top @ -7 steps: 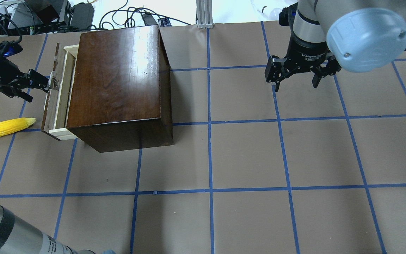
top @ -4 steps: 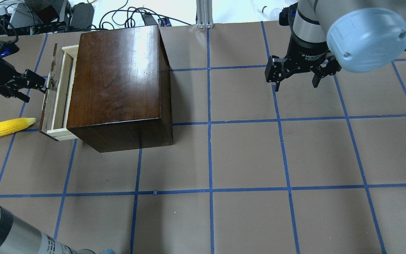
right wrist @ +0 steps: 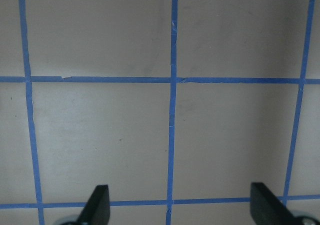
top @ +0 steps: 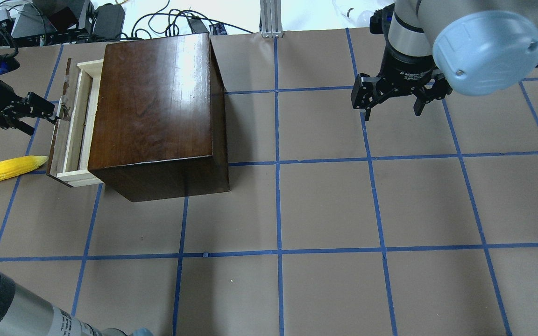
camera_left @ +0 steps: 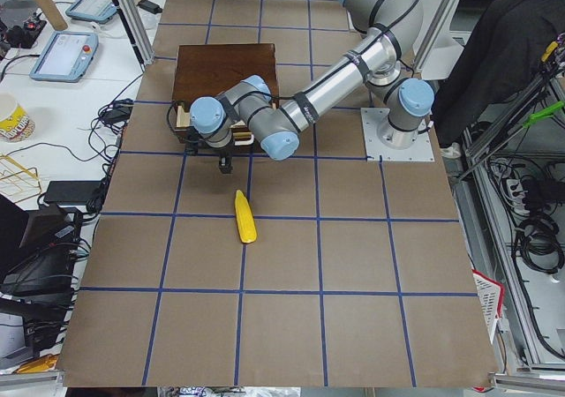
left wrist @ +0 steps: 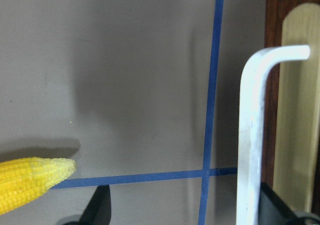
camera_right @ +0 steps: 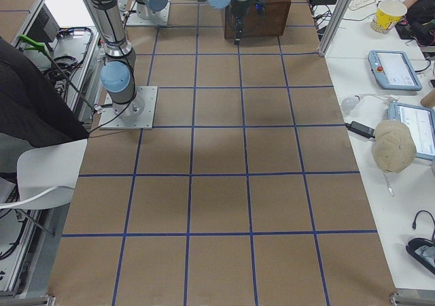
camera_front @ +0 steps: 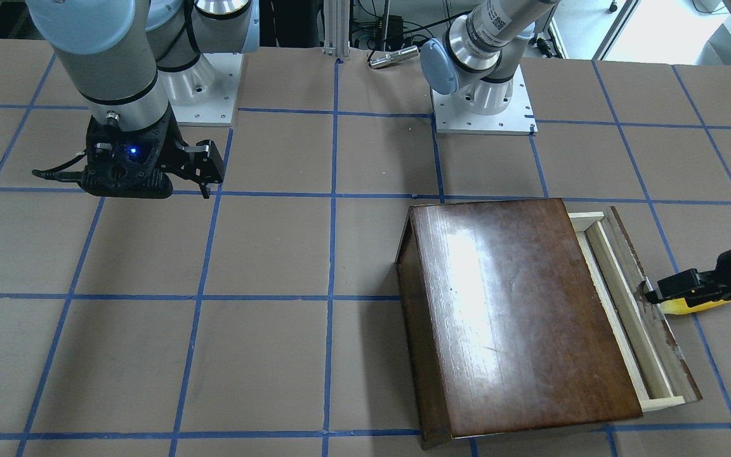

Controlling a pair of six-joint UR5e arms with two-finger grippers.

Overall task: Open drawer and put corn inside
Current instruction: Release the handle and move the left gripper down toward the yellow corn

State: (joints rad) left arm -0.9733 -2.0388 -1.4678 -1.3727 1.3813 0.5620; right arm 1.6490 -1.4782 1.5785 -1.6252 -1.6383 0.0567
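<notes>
The glossy dark-brown box stands at the table's left. Its drawer of pale wood sticks partly out of the box's left side, with the worn dark front panel outermost. My left gripper is open. One finger is hooked behind the white metal handle on the panel. The yellow corn lies on the table just left of the drawer's near corner, its tip pointing at the panel. My right gripper is open and empty, hovering far to the right.
Brown paper with a blue tape grid covers the table. Cables and electronics lie beyond the far edge behind the box. The left arm's forearm crosses the near left corner.
My left gripper has moved left and drawn the drawer further out of the box. The corn and the right arm have not moved.
</notes>
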